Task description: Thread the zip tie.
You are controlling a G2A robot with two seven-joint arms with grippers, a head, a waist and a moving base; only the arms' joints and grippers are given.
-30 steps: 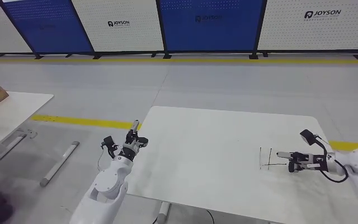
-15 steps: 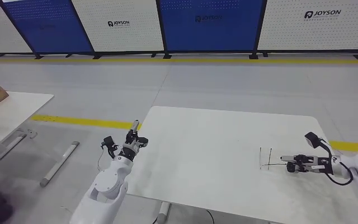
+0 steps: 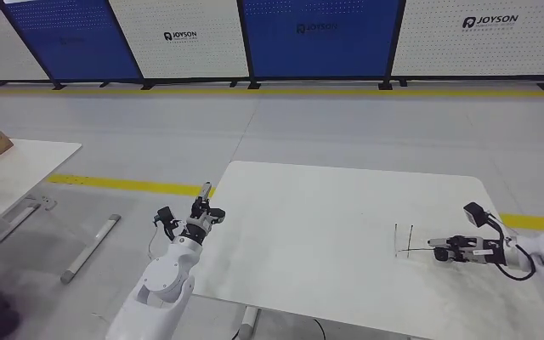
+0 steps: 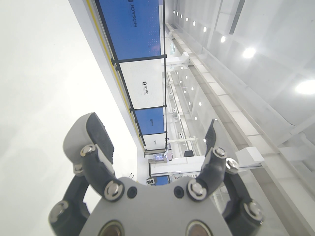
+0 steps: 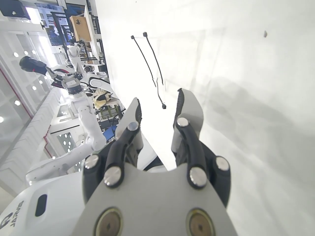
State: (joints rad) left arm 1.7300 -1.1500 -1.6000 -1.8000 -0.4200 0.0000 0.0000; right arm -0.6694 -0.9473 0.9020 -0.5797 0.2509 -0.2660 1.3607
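Just now, R gripper (image 3: 432, 246) eased lower beside nearest zip tie (image 5: 159, 94), jaws apart, empty; L gripper (image 4: 155, 126) stayed far off, jaws apart; grasp pending.

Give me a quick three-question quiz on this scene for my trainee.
1. How many zip ties lie on the table?
2. True or false: the right end effector is shut on a tie.
3. The left end effector is: A) shut on a tie; B) open, holding nothing; C) pressing on the ties.
Key: 1) three; 2) false, it is open, with one tie's head just ahead of it; 3) B.
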